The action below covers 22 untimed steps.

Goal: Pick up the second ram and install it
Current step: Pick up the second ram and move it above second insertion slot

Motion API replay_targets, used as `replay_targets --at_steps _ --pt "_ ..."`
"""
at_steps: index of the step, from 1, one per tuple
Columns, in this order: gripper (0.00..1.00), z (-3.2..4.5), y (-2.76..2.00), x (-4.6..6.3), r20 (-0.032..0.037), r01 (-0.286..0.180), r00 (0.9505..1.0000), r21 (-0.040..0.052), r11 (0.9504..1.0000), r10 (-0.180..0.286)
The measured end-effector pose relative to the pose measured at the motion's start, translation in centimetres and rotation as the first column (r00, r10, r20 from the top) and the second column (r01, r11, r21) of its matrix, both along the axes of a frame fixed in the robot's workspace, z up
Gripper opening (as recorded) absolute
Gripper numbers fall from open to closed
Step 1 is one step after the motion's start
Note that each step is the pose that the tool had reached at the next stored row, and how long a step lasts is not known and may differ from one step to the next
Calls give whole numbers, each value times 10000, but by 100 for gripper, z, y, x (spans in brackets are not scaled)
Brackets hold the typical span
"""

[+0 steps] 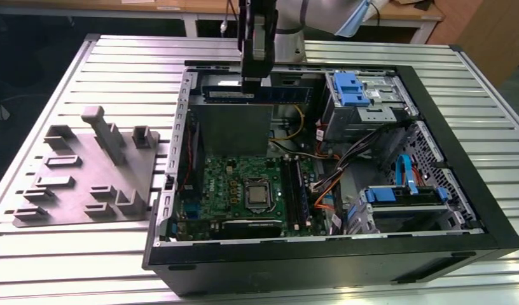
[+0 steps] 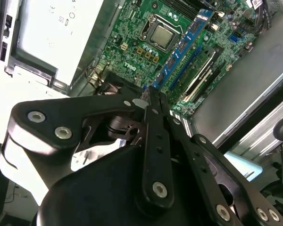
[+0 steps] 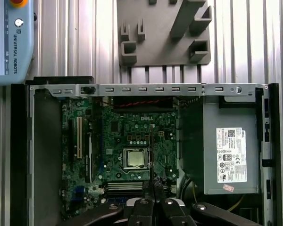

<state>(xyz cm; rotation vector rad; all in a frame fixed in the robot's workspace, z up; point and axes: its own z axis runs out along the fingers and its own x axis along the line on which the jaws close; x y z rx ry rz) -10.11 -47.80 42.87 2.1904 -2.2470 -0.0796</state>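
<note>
Slatted table (image 1: 115,57), open case (image 1: 463,190): hand (image 1: 254,81) apparently pinching second ram (image 1: 285,94) over power supply (image 1: 229,130).

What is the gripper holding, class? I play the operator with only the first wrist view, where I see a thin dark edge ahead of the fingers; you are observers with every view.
Observer: In the exterior view the gripper is shut on the second ram, a bluish stick held level near its middle.
Operator: Is it seated?
Observer: No; there it appears over the gray power-supply box, apart from the motherboard.
Operator: What lies beyond my frame?
Observer: Drive bays with blue latches, on the exterior view's right.
</note>
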Motion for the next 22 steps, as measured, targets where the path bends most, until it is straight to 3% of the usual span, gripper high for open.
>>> replay_targets --at_steps 22 --pt "11 -400 0 5 0 -1 10000 4 10000 1"
